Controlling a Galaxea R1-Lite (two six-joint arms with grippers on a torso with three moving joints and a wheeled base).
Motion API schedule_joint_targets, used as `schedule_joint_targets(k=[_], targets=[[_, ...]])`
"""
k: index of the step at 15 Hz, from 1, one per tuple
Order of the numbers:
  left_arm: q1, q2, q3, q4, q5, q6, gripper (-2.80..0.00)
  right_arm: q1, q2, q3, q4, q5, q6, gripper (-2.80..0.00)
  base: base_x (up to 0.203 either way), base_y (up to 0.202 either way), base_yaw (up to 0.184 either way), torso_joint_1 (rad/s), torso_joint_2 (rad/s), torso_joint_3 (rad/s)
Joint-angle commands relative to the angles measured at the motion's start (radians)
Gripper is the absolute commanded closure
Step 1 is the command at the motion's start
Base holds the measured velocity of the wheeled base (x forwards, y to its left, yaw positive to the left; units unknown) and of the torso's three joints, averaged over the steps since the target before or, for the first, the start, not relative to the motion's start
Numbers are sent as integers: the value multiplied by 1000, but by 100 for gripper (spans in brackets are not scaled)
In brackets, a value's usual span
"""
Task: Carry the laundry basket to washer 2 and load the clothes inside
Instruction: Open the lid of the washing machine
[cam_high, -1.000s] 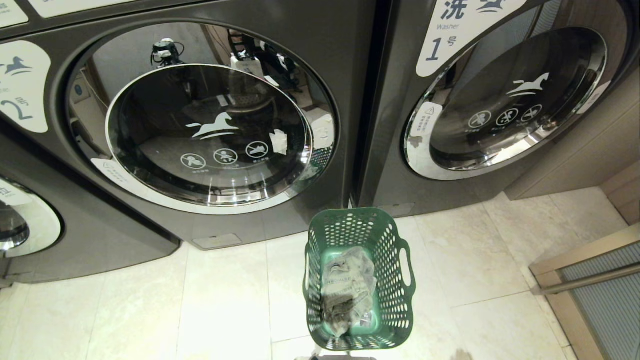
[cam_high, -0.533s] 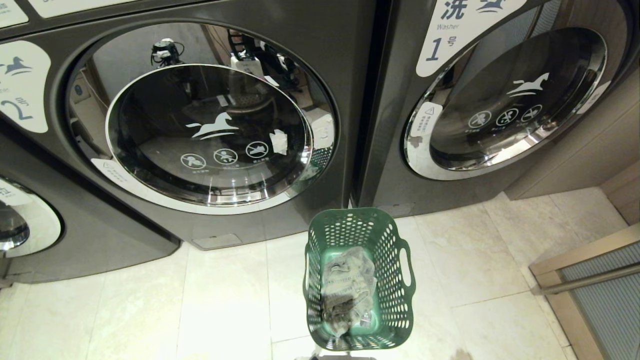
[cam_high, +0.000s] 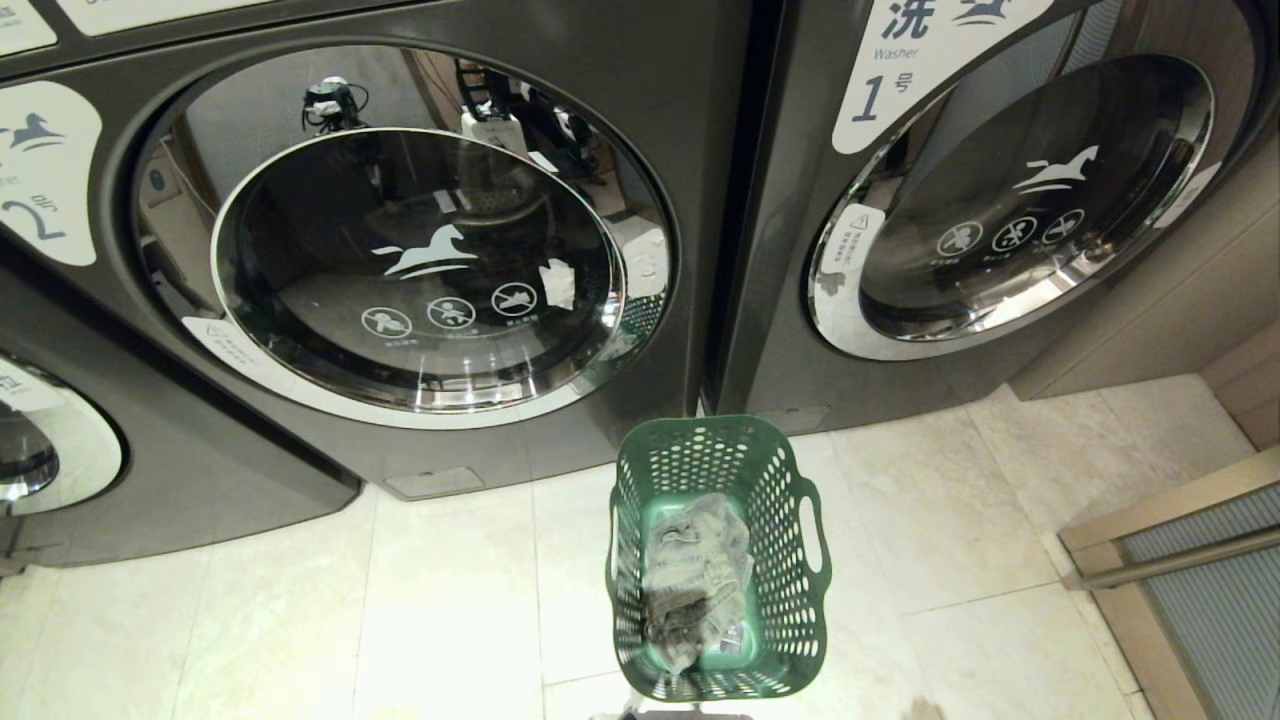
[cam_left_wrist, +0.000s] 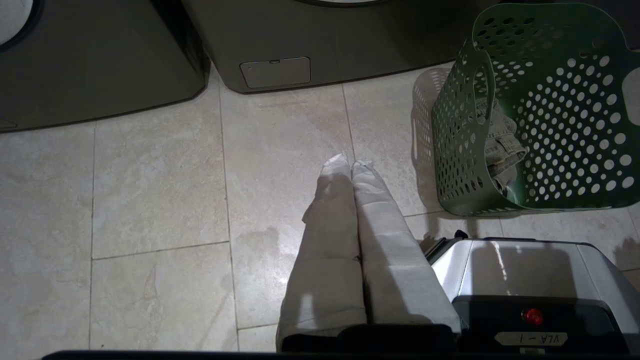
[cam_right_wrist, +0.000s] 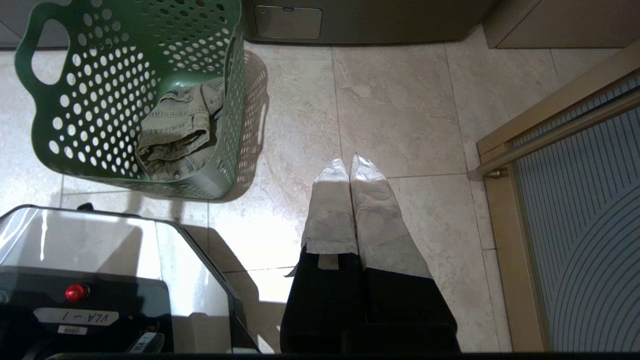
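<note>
The dark green laundry basket (cam_high: 718, 560) stands upright on the tiled floor, just before the gap between two grey washers. Inside it lies the bundle of grey-green clothes (cam_high: 695, 580), also seen as clothes (cam_right_wrist: 175, 132) in the right wrist view. Washer 2 (cam_high: 420, 250) fills the upper left, its chrome-rimmed glass door closed and its label with the numeral 2 (cam_high: 40, 170) at the far left. My left gripper (cam_left_wrist: 349, 164) hangs shut over bare floor beside the basket (cam_left_wrist: 530, 115). My right gripper (cam_right_wrist: 348, 167) hangs shut on the basket's (cam_right_wrist: 130, 90) other side. Neither holds anything.
The washer labelled 1 (cam_high: 1000, 200) stands to the right of washer 2, door closed. A third machine (cam_high: 60, 450) sits low at the left. A wood-framed panel with a metal bar (cam_high: 1180, 570) stands at the right. My own base (cam_left_wrist: 525, 285) sits just behind the basket.
</note>
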Motion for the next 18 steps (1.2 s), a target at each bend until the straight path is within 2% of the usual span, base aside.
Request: schedule_joint_targets(k=[1, 9, 18], targets=[[0, 2, 0, 1, 0, 0, 0, 0, 2, 0, 2, 0, -1, 0, 0, 0, 0, 0, 0, 0], [0, 2, 0, 1, 0, 2, 0, 0, 2, -2, 2, 3, -12, 0, 0, -8, 1, 0, 0, 0], [0, 2, 0, 1, 0, 2, 0, 0, 2, 0, 2, 3, -9, 0, 0, -185, 3, 3, 2, 2]])
